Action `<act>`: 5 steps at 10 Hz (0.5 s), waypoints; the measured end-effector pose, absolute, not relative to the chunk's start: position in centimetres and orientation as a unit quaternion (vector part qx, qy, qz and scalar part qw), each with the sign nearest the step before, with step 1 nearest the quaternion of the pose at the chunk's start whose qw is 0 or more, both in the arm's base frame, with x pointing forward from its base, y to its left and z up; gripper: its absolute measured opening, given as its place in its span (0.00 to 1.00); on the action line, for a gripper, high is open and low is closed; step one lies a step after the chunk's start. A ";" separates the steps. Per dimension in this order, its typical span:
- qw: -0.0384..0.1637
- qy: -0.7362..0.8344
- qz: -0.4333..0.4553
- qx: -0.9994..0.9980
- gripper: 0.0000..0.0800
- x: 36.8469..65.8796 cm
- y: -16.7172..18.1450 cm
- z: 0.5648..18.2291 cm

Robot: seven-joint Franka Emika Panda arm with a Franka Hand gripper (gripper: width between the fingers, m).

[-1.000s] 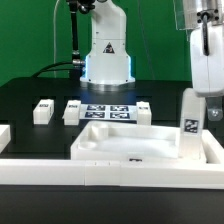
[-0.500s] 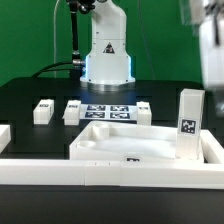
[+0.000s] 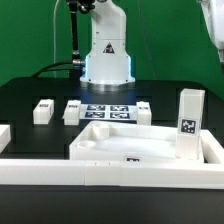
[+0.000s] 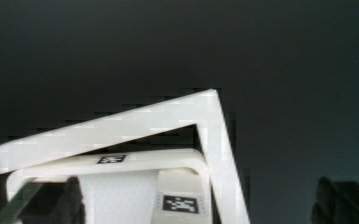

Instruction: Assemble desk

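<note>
The desk top (image 3: 110,142), a wide white plate with a recessed face, lies at the front middle of the table. One white square-post leg (image 3: 190,123) stands upright on its corner at the exterior view's right, tag facing the camera. My gripper (image 4: 179,208) is open, high above this leg (image 4: 137,195) and apart from it, its dark fingers (image 4: 345,200) wide on either side. In the exterior view only the edge of the hand (image 3: 214,25) shows at the upper right. Three more legs (image 3: 42,110) (image 3: 73,110) (image 3: 144,110) lie behind the top.
The marker board (image 3: 108,111) lies flat between the loose legs, in front of the robot base (image 3: 107,55). A long low white border bar (image 3: 110,172) runs along the front, and another (image 3: 4,135) sits at the exterior view's left.
The gripper let go of the upright leg and rose, leaving the exterior view almost entirely. The leg stays standing on the desk top's corner.
</note>
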State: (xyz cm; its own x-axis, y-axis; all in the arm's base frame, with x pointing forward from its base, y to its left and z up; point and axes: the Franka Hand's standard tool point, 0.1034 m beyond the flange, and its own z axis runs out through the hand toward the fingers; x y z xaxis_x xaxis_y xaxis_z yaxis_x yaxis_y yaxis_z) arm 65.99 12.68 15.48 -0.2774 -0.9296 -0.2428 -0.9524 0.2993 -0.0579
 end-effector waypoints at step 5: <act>0.113 0.764 0.049 -0.633 0.81 64.5 13.8 15.5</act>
